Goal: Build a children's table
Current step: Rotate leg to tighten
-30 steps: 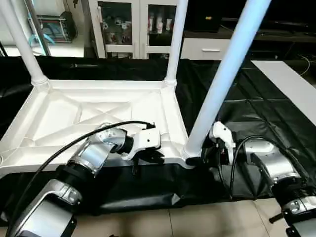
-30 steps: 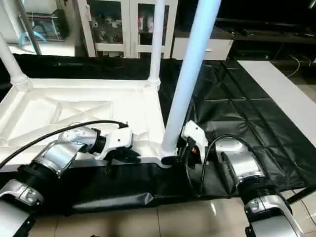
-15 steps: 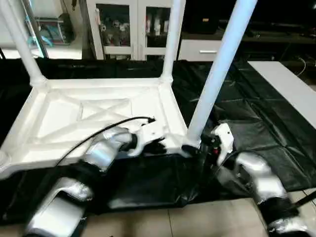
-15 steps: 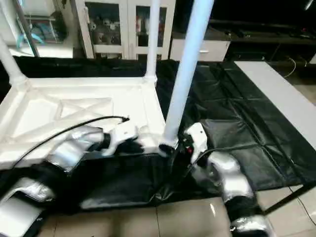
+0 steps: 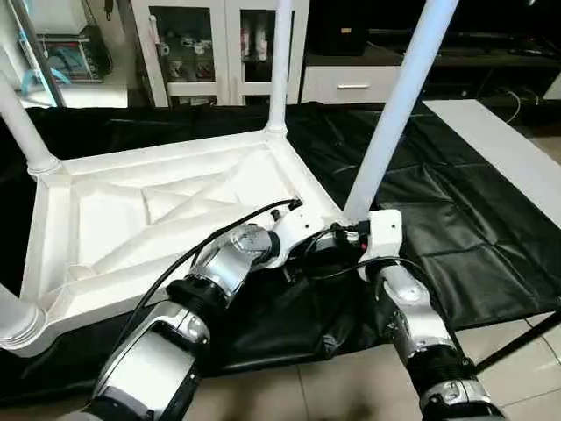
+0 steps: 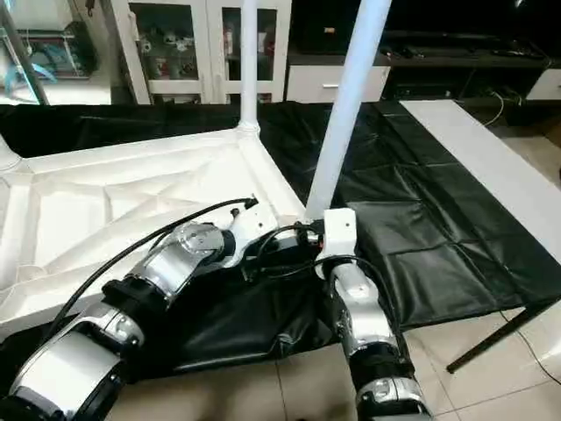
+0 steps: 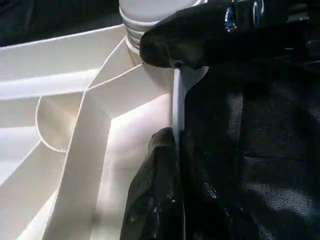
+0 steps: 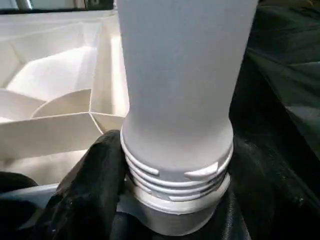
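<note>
The white tabletop (image 5: 105, 210) lies upside down on the black-draped work table, its X ribs facing up. Legs stand in its far left socket (image 5: 22, 123), far right socket (image 5: 280, 61) and near right socket (image 5: 394, 114); a fourth leg's base (image 5: 16, 320) shows at the near left corner. My left gripper (image 5: 302, 250) is shut on the tabletop's thin rim (image 7: 176, 110) beside the near right corner. My right gripper (image 5: 346, 241) is shut on the near right leg's ribbed base (image 8: 175, 165), with one finger (image 8: 95, 185) against its collar.
The black cloth (image 5: 289, 324) bunches and hangs over the work table's front edge, just under both forearms. A white board (image 5: 508, 149) lies along the right side. A glass-door cabinet (image 5: 219, 53) stands behind the table. Tiled floor (image 5: 351, 386) is below.
The view has shifted. The tabletop has turned on the cloth, its near right corner swinging away from me. Both grippers have drawn close together at that corner, the right one still shut on the leg's base.
</note>
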### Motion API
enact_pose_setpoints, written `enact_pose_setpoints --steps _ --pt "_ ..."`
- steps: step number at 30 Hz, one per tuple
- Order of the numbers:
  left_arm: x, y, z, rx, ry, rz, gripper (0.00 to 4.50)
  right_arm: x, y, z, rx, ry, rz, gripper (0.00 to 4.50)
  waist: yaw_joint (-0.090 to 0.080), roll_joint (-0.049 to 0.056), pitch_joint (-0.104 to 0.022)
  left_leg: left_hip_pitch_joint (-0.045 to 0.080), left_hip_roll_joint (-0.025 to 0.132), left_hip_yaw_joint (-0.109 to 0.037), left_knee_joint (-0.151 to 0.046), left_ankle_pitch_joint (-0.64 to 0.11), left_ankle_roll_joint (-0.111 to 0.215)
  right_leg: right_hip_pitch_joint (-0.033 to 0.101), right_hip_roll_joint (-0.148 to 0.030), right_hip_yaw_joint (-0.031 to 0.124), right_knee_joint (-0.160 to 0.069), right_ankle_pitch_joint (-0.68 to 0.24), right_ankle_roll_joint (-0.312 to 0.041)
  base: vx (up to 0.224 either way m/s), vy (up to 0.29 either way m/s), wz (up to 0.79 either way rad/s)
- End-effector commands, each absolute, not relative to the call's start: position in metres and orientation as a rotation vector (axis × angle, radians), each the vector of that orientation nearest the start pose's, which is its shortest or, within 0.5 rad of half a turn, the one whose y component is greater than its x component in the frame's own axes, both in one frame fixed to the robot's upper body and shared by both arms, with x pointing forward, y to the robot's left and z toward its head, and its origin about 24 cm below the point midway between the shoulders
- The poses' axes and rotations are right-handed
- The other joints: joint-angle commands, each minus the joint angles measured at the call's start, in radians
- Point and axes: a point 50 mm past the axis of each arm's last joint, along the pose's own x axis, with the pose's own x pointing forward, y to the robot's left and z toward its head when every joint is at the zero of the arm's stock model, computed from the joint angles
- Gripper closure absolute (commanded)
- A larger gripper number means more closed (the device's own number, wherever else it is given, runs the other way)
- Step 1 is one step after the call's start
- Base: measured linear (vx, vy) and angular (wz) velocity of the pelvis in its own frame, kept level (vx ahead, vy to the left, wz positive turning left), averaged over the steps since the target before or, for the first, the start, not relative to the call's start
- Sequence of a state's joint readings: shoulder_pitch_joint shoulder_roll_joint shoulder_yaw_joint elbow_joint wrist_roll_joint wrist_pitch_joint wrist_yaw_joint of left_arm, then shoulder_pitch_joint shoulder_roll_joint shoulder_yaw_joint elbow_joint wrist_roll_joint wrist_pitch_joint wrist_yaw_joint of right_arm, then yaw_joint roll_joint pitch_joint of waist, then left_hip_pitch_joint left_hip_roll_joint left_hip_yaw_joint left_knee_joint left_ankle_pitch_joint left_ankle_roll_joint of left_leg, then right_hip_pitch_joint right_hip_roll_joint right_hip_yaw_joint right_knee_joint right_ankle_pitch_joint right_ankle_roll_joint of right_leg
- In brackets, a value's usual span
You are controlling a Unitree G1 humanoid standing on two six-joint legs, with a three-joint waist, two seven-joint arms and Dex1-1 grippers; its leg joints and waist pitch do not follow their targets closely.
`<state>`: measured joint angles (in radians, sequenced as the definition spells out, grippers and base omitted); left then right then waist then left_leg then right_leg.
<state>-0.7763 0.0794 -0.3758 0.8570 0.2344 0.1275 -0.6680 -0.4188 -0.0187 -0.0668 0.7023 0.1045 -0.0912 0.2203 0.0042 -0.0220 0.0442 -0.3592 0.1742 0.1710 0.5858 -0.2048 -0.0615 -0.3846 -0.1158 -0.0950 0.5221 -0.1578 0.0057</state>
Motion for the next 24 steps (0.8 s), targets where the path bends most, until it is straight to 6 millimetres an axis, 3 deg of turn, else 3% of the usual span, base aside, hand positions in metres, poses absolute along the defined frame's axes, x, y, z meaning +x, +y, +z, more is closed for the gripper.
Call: enact_pose_setpoints --steps 1,3,4,5,6,7,8,10,11,13,14,15,16,17,19,20,22,24 --pt "0.347 0.062 0.029 0.667 0.439 -0.865 4.5 0.316 -0.089 0.034 0.173 0.018 0.481 1.22 -0.004 -0.002 -0.042 0.019 0.053 -0.031 -0.103 -0.518 0.013 0.008 -0.05 0.029 -0.071 -0.536 -0.107 0.0 0.0 0.0" --pt "0.347 0.064 0.029 0.671 0.443 -0.872 4.5 0.315 -0.094 0.035 0.174 0.006 0.479 1.0 -0.006 -0.005 -0.043 0.007 0.055 -0.029 -0.106 -0.497 0.018 0.014 -0.048 0.033 -0.059 -0.475 -0.125 0.0 0.0 0.0" --pt "0.345 0.07 0.027 0.687 0.455 -0.903 4.5 0.315 -0.109 0.041 0.153 -0.022 0.475 0.89 -0.015 -0.005 -0.045 -0.016 0.054 -0.036 -0.111 -0.46 0.022 0.031 -0.048 0.031 -0.048 -0.451 -0.122 0.0 0.0 0.0" --pt "0.345 0.07 0.027 0.687 0.455 -0.903 4.5 0.315 -0.109 0.041 0.153 -0.022 0.475 0.79 -0.017 -0.005 -0.049 -0.022 0.056 -0.037 -0.11 -0.424 0.024 0.038 -0.052 0.032 -0.046 -0.423 -0.121 0.006 -0.001 -0.22" --pt "0.343 0.073 0.026 0.688 0.466 -0.93 4.5 0.315 -0.118 0.044 0.132 -0.026 0.474 0.79 -0.016 -0.003 -0.054 -0.018 0.059 -0.033 -0.106 -0.359 0.031 0.032 -0.05 0.037 -0.037 -0.331 -0.153 0.006 -0.001 -0.22" --pt "0.342 0.075 0.026 0.687 0.472 -0.948 4.5 0.315 -0.124 0.045 0.116 -0.026 0.473 0.66 -0.016 -0.003 -0.054 -0.018 0.059 -0.033 -0.106 -0.359 0.031 0.032 -0.05 0.037 -0.037 -0.331 -0.153 0.0 0.0 0.0" --pt "0.336 0.081 0.026 0.692 0.484 -1.027 4.5 0.314 -0.143 0.05 0.058 -0.023 0.509 0.58 -0.005 -0.007 -0.057 0.008 0.057 -0.013 -0.091 -0.327 0.051 0.015 -0.049 0.046 -0.034 -0.242 -0.21 0.085 -0.025 0.12" --pt "0.334 0.085 0.025 0.691 0.503 -1.059 4.5 0.313 -0.152 0.052 0.024 -0.018 0.541 0.47 0.001 -0.011 -0.056 0.0 0.056 -0.006 -0.086 -0.287 0.086 0.02 -0.048 0.052 -0.022 -0.2 -0.233 0.089 -0.029 0.12" --pt "0.332 0.088 0.025 0.69 0.517 -1.078 4.5 0.313 -0.157 0.053 0.003 -0.014 0.563 0.31 -0.001 -0.013 -0.057 -0.01 0.055 -0.007 -0.085 -0.256 0.1 0.027 -0.047 0.05 -0.015 -0.192 -0.237 0.0 0.0 0.0" --pt "0.329 0.094 0.024 0.706 0.533 -1.115 4.5 0.31 -0.164 0.054 -0.012 0.015 0.625 0.26 0.0 -0.015 -0.06 -0.009 0.054 -0.005 -0.079 -0.221 0.109 0.025 -0.048 0.052 -0.013 -0.177 -0.241 0.027 -0.023 0.01" --pt "0.322 0.101 0.024 0.724 0.561 -1.187 4.5 0.3 -0.173 0.055 -0.058 0.073 0.765 0.21 0.005 -0.016 -0.064 -0.009 0.055 -0.005 -0.071 -0.149 0.135 0.032 -0.045 0.052 0.002 -0.108 -0.265 0.071 -0.053 0.02" --pt "0.322 0.101 0.024 0.724 0.561 -1.187 4.5 0.3 -0.173 0.055 -0.058 0.073 0.765 0.12 0.011 -0.014 -0.065 -0.009 0.056 -0.004 -0.068 -0.121 0.148 0.036 -0.044 0.051 0.007 -0.076 -0.272 0.071 -0.053 0.02" --pt "0.32 0.104 0.024 0.729 0.57 -1.214 4.5 0.296 -0.176 0.055 -0.077 0.098 0.817 0.05 0.014 -0.012 -0.063 -0.005 0.056 0.002 -0.064 -0.083 0.164 0.029 -0.044 0.053 0.012 -0.025 -0.289 0.062 -0.054 0.0" --pt "0.313 0.108 0.023 0.726 0.596 -1.296 4.5 0.286 -0.182 0.054 -0.114 0.157 0.918 0.05 0.023 -0.012 -0.062 -0.005 0.059 0.001 -0.063 -0.075 0.174 0.036 -0.044 0.051 0.013 -0.017 -0.295 0.045 -0.055 -0.01" --pt "0.312 0.109 0.023 0.725 0.6 -1.309 4.5 0.285 -0.183 0.054 -0.119 0.165 0.931 0.05 0.027 -0.013 -0.06 -0.004 0.06 0.004 -0.064 -0.077 0.173 0.035 -0.044 0.051 0.012 -0.032 -0.292 0.022 -0.027 0.0" --pt "0.304 0.114 0.022 0.739 0.628 -1.39 4.5 0.279 -0.19 0.056 -0.151 0.198 0.996 0.05 0.034 -0.022 -0.056 -0.003 0.06 0.003 -0.067 -0.126 0.143 0.035 -0.045 0.051 0.005 -0.126 -0.276 0.0 0.0 0.0" --pt "0.302 0.116 0.022 0.738 0.64 -1.408 4.5 0.277 -0.191 0.057 -0.157 0.206 1.014 0.05 0.036 -0.025 -0.047 0.003 0.064 0.004 -0.076 -0.205 0.098 0.027 -0.045 0.054 -0.011 -0.272 -0.243 0.0 0.0 0.0" --pt "0.293 0.117 0.023 0.728 0.632 -1.506 4.5 0.276 -0.194 0.06 -0.149 0.214 1.04 0.05 0.039 -0.019 -0.044 0.011 0.066 -0.001 -0.082 -0.255 0.058 0.023 -0.046 0.054 -0.02 -0.376 -0.211 0.0 0.0 0.0"
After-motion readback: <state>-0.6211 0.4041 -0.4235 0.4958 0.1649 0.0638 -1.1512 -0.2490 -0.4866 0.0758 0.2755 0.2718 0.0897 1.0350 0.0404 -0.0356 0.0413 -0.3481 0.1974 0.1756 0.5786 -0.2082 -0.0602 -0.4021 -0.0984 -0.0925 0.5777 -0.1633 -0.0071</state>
